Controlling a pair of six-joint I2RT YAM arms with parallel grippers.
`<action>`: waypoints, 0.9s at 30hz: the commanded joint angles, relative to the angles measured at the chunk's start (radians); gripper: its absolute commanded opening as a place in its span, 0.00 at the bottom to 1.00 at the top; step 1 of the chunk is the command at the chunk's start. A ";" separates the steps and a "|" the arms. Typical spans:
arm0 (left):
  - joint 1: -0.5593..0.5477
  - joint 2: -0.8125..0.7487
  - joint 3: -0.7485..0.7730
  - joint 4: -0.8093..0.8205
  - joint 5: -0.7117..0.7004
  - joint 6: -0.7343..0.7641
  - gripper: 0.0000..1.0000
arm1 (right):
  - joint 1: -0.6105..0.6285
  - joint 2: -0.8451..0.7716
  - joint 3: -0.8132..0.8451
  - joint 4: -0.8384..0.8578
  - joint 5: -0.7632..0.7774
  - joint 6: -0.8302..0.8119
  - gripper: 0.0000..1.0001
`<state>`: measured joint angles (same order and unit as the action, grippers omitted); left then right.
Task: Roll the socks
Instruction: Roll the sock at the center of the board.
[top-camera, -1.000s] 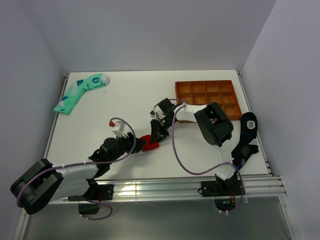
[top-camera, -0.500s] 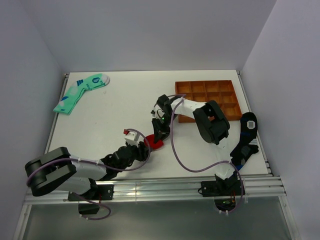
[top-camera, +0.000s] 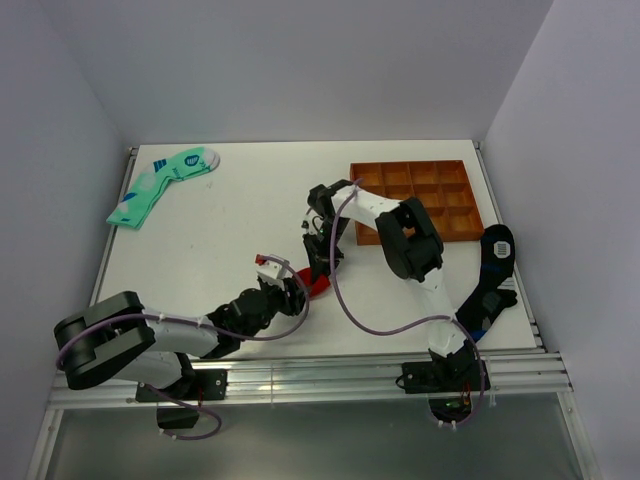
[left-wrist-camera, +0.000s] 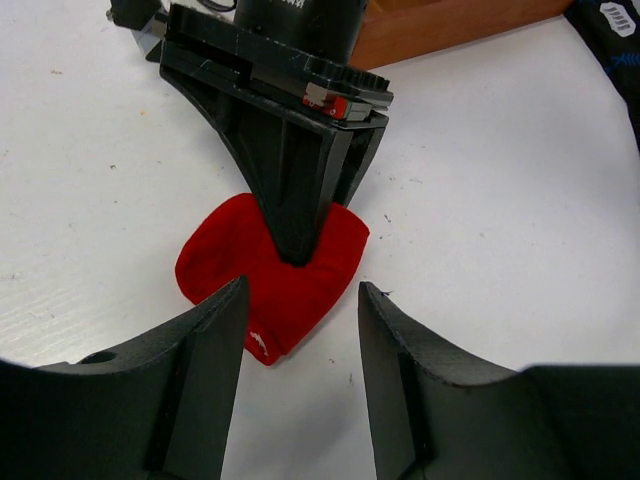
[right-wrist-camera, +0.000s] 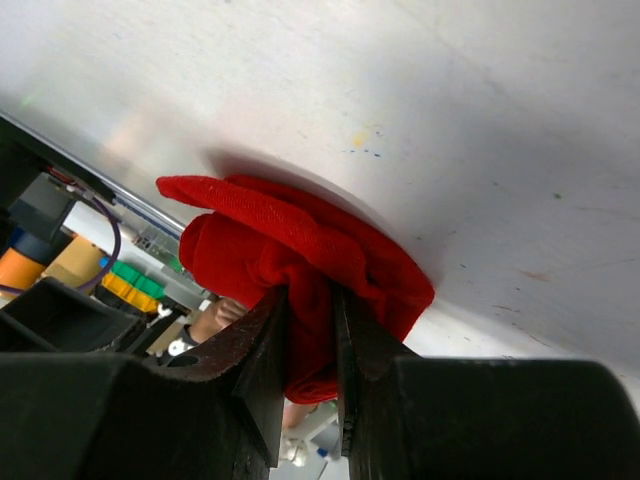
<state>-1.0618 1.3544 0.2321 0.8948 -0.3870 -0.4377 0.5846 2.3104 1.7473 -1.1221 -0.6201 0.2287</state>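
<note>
Right end effector pinches socks; tray behind.

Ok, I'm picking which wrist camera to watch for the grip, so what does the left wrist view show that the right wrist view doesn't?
Only the left wrist view: the left gripper open, its fingers framing the near end of the red sock; the sock's whole outline with its small white mark; the tray edge and a black sock at the far right.
Only the right wrist view: up close, bunched folds of fabric pinched in the right gripper.
Both: the right gripper shut on the sock, and the white table.
</note>
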 joint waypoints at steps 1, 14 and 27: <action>-0.006 -0.034 0.010 0.042 0.022 0.050 0.53 | -0.006 0.067 0.021 -0.050 0.189 -0.028 0.00; -0.024 0.089 0.093 0.021 0.066 0.194 0.56 | -0.003 0.089 0.023 -0.054 0.164 -0.015 0.00; -0.112 0.181 0.201 -0.154 -0.076 0.235 0.55 | -0.002 0.070 0.011 -0.042 0.160 -0.022 0.00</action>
<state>-1.1511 1.5330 0.4156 0.7746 -0.3927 -0.2260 0.5842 2.3440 1.7775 -1.1965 -0.6209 0.2298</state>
